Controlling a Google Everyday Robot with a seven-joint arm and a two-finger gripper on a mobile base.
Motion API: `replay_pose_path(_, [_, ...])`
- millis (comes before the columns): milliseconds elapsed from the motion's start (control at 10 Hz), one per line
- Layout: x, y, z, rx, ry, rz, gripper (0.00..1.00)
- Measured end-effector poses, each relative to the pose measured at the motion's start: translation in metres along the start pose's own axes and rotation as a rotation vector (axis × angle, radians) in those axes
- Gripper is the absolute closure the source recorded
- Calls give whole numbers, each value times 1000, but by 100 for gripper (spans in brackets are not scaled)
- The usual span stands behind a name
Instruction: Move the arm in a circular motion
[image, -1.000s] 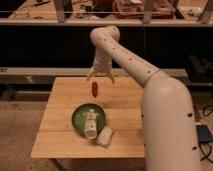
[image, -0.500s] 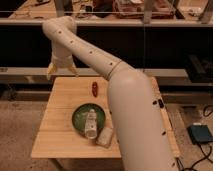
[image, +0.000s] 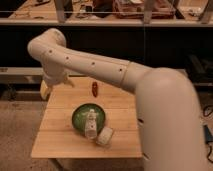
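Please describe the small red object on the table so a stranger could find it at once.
Find the wooden table with a green bowl in its middle. Behind the bowl, near the far edge, lies the small red object, to the right, as seen, of the gripper that hangs at the table's far left corner. It alone is red; the bottle in the bowl is pale.

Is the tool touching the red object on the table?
Apart. The camera view shows the tool by the far left corner of the table, with a stretch of bare tabletop between it and the red object.
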Motion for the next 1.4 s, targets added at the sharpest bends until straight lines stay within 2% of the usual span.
replay_pose_path(200, [-109, 59, 35, -88, -96, 48, 20])
replay_pose_path(300, [-155, 83, 47, -123, -139, 72, 20])
replay_pose_path(400, [-217, 115, 60, -172, -193, 113, 20])
replay_pose_path(600, [-303, 162, 71, -242, -262, 201, 20])
replay_pose_path(700, [-343, 185, 74, -266, -293, 267, 20])
replay_pose_path(900, [-383, 214, 72, -277, -318, 373, 20])
replay_pose_path(1000, [-395, 229, 69, -262, -323, 451, 20])
replay_pose_path(1100, [-394, 241, 66, -242, -315, 513, 20])
replay_pose_path(1200, [-382, 250, 61, -211, -297, 561, 20])
replay_pose_path(1300, [-357, 258, 55, -165, -262, 602, 20])
replay_pose_path(1400, [-312, 260, 43, -99, -209, 630, 20])
